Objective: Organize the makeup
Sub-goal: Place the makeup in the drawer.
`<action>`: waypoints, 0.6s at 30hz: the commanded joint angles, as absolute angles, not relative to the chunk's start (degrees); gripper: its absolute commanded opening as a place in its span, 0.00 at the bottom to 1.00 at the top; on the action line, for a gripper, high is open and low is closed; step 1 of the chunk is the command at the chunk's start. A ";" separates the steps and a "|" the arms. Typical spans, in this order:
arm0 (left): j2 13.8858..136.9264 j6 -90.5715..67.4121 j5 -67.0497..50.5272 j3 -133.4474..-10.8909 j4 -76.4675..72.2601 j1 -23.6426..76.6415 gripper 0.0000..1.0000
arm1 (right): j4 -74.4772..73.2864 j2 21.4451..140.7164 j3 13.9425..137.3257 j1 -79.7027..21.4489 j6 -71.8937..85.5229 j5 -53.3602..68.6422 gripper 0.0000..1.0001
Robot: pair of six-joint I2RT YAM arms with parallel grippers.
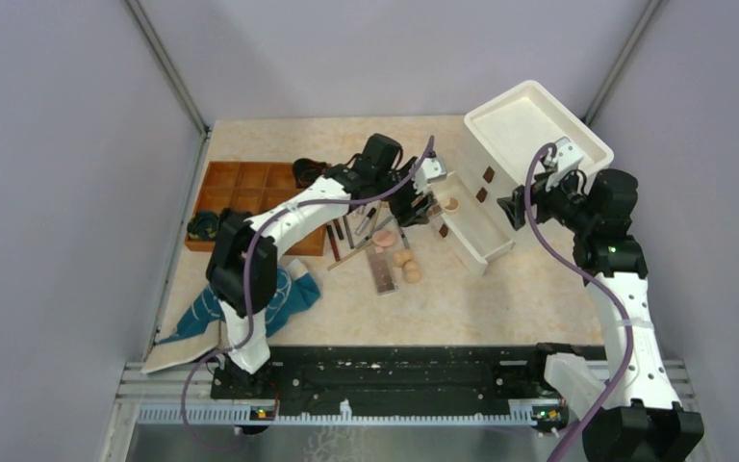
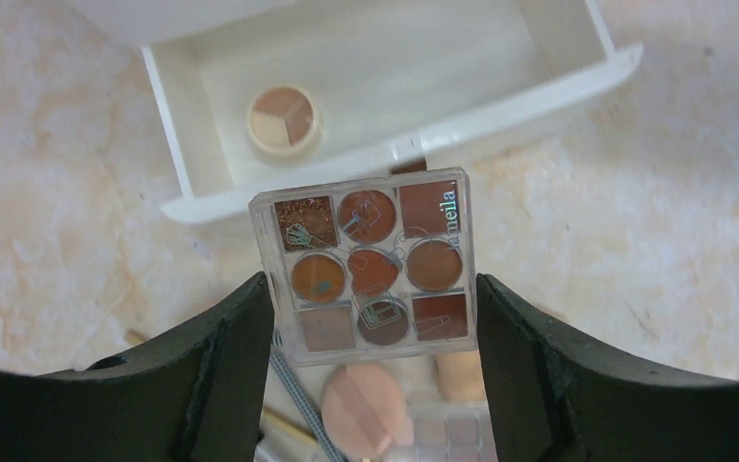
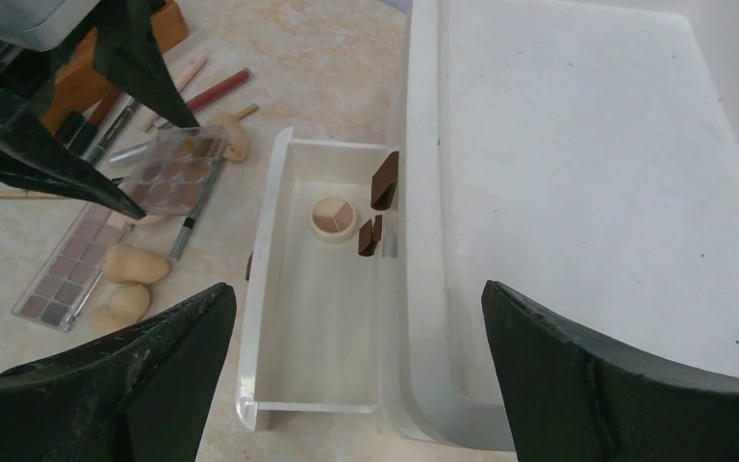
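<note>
My left gripper point(image 2: 372, 289) pinches the square clear nine-pan eyeshadow palette point(image 2: 370, 269) by its edges, just short of the open white drawer point(image 2: 423, 77). With so thin an edge grip it could slip, or clip the drawer's front wall. The drawer holds only a round tan compact point(image 2: 284, 120). The right gripper point(image 3: 356, 289) is spread wide, empty.

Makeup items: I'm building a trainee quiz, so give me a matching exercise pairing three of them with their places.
1 square eyeshadow palette
2 round compact
3 tan sponges

A in the open drawer
B on the table beside the long palette
C between the fingers of the left gripper

Pairs: 1-C, 2-A, 3-B
</note>
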State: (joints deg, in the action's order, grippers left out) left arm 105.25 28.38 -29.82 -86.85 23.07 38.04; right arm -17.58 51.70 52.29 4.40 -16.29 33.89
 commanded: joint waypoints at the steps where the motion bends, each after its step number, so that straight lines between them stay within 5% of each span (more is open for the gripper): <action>1: 111.62 17.78 -32.35 -96.04 14.99 39.04 0.51 | -16.75 50.12 55.11 5.27 -15.73 32.56 0.99; 18: 127.15 4.58 -27.96 -104.49 3.09 43.74 0.53 | -16.68 50.02 54.89 5.41 -16.00 32.51 0.99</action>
State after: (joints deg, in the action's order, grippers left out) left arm 125.73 8.14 -29.41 -102.02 8.16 42.96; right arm -17.58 51.03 52.29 4.56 -16.29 32.38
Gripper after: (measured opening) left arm 0.746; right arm 0.985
